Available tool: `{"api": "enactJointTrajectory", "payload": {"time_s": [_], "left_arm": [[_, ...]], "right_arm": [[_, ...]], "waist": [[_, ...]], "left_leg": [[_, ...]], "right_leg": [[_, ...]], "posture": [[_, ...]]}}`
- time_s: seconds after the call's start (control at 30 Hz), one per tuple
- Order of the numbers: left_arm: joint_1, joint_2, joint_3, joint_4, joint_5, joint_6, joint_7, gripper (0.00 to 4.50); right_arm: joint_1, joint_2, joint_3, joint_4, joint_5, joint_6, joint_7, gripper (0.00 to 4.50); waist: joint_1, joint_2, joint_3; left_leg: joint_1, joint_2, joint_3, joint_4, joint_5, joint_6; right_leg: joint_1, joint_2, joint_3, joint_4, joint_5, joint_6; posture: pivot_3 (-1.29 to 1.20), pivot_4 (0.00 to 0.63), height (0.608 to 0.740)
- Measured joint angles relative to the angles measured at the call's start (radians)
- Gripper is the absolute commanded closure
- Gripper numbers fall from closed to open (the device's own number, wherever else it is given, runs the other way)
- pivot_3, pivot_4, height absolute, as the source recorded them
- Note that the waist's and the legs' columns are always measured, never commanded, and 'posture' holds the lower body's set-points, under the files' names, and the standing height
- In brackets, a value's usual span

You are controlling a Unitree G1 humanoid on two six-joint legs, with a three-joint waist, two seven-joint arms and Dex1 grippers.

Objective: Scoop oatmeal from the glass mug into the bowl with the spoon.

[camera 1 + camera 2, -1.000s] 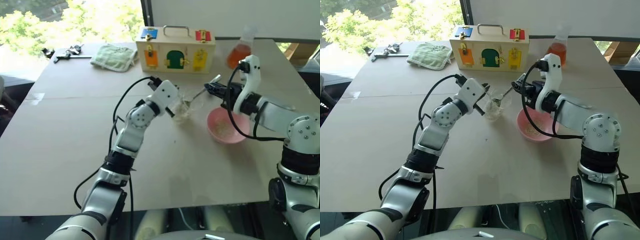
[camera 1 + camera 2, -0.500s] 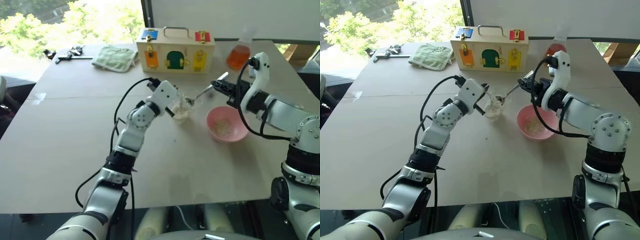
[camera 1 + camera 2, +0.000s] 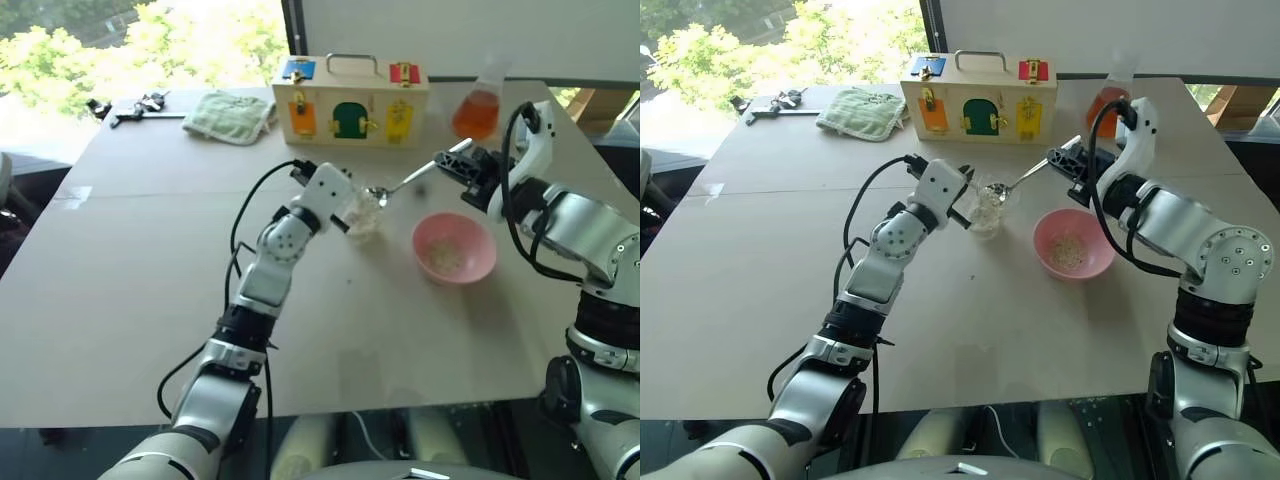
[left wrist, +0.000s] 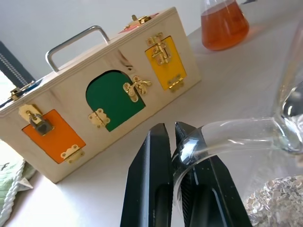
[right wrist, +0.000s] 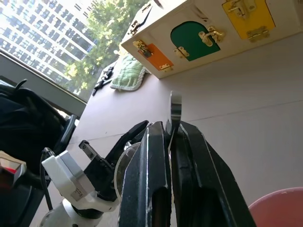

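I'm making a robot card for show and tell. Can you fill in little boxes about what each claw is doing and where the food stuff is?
left claw: shut on the mug handle
right claw: shut on the spoon handle
spoon: its scoop end sits at the mug's rim
mug: held just above the table, some oatmeal inside
bowl: pink, beside the mug on the right claw's side, a little oatmeal in it
behind them: wooden box with coloured doors, flask of orange liquid, green cloth
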Motion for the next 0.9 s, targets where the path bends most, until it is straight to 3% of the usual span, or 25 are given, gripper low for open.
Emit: {"api": "enactJointTrajectory", "payload": {"time_s": [0.3,0.9], "left_arm": [[0.017,-0.021,0.001,0.007,0.003,-0.002,0.103,4.45],[0.02,-0.053,0.018,0.035,-0.011,-0.014,0.159,4.45]], "right_arm": [[0.004,-0.035,0.033,-0.001,0.098,-0.096,-0.077,4.5],[0.054,-0.061,0.048,-0.026,0.219,-0.236,-0.135,4.5]], "waist": [[0.0,0.0,0.0],[0.001,0.0,0.0]], "left_leg": [[0.0,0.0,0.001,0.0,0.0,0.0],[0.0,0.0,0.001,0.0,0.0,0.0]], "right_leg": [[0.0,0.0,0.001,0.0,0.0,0.0],[0.0,0.0,0.001,0.0,0.0,0.0]], "posture": [[0.0,0.15,0.74],[0.0,0.15,0.74]]}}
